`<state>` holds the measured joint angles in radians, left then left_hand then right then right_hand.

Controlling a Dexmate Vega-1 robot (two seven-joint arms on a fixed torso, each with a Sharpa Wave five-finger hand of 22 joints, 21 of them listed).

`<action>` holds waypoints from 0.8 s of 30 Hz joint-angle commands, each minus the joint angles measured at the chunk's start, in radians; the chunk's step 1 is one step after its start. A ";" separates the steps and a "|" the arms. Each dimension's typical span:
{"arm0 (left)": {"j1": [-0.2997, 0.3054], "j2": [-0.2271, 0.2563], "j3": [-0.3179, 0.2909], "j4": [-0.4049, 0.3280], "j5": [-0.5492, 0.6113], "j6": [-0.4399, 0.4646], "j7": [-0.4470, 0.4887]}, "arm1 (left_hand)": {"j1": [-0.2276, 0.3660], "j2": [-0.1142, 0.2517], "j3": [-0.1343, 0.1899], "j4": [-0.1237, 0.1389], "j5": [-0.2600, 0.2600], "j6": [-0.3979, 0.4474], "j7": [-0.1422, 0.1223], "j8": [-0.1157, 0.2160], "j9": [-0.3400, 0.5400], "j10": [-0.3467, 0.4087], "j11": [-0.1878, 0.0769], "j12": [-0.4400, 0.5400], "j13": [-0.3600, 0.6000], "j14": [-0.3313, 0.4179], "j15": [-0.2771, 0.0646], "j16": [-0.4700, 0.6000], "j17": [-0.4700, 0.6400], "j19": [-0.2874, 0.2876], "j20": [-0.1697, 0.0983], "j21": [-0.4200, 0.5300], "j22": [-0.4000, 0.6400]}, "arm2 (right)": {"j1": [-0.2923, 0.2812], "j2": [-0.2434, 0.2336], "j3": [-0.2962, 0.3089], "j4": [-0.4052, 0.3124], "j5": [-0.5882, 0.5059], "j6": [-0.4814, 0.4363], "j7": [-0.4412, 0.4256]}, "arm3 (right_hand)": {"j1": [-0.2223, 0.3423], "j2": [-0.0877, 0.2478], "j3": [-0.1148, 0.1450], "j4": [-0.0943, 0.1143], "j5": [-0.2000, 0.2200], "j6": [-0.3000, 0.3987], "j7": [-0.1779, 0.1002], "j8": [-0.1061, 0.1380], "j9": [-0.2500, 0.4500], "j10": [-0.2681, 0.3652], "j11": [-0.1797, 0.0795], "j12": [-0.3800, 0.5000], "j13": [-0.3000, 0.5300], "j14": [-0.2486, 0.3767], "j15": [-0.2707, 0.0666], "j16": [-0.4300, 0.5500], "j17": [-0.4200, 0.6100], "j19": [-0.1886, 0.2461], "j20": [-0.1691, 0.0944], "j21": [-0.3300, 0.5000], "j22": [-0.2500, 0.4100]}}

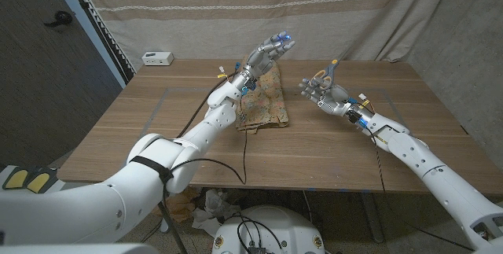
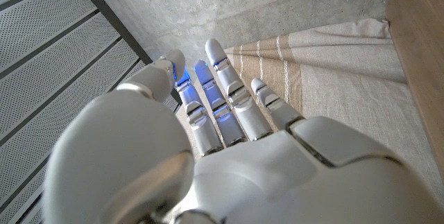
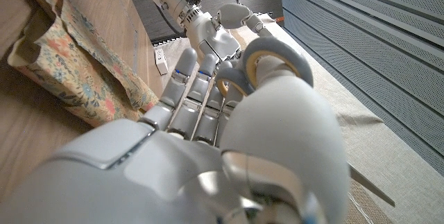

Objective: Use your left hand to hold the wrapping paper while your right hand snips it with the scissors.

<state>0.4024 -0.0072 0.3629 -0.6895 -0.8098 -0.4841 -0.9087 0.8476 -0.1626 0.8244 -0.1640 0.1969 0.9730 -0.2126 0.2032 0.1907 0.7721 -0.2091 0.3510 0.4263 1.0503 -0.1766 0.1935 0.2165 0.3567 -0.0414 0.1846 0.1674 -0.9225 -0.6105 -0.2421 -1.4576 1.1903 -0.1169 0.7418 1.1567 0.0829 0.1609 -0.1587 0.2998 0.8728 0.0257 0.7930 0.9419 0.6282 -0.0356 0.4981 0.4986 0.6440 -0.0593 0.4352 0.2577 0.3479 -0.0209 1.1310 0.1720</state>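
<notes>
You have one sheet of floral-patterned tan wrapping paper (image 1: 265, 97), crumpled, mid-tabletop (image 1: 141, 128). Your left robot hand (image 1: 271, 49) hovers above its far edge, fingers extended, holding nothing. Your right robot hand (image 1: 321, 87) holds one pair of grey-handled scissors (image 1: 329, 74).

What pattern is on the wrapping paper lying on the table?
The wrapping paper has a tan ground with a small multicoloured floral print, clearest in the right wrist view.
</notes>
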 commanded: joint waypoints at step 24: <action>0.027 0.086 0.038 -0.092 -0.024 0.012 0.142 | 0.002 0.002 0.012 -0.001 0.000 0.000 0.000 0.005 0.001 0.013 0.000 -0.020 -0.012 -0.008 -0.056 0.011 0.005 -0.017 -0.120 0.000 0.004 | -0.120 -0.137 0.075 -0.205 0.049 -0.053 -0.194 | -0.081 -0.004 0.078 0.024 -0.049 0.104 0.016 0.161 0.046 0.167 -0.037 0.048 0.060 0.150 -0.143 0.014 0.026 0.107 -0.046 -0.005 0.005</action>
<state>0.4270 0.0635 0.3910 -0.7719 -0.8405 -0.4668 -0.8114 0.8476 -0.1626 0.8328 -0.1642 0.1969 0.9731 -0.2125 0.2073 0.1909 0.7817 -0.2071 0.3360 0.4127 1.0504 -0.1767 0.2005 0.2164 0.3459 -0.0412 0.1847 0.1701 -1.0110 -0.7080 -0.1910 -1.6230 1.2147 -0.1507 0.5753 1.0797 0.0698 0.2293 -0.1338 0.2615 0.9668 0.0532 0.8645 0.9923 0.7435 -0.0374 0.5321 0.5491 0.7843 -0.0858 0.4529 0.2760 0.4434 -0.0429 1.1188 0.1748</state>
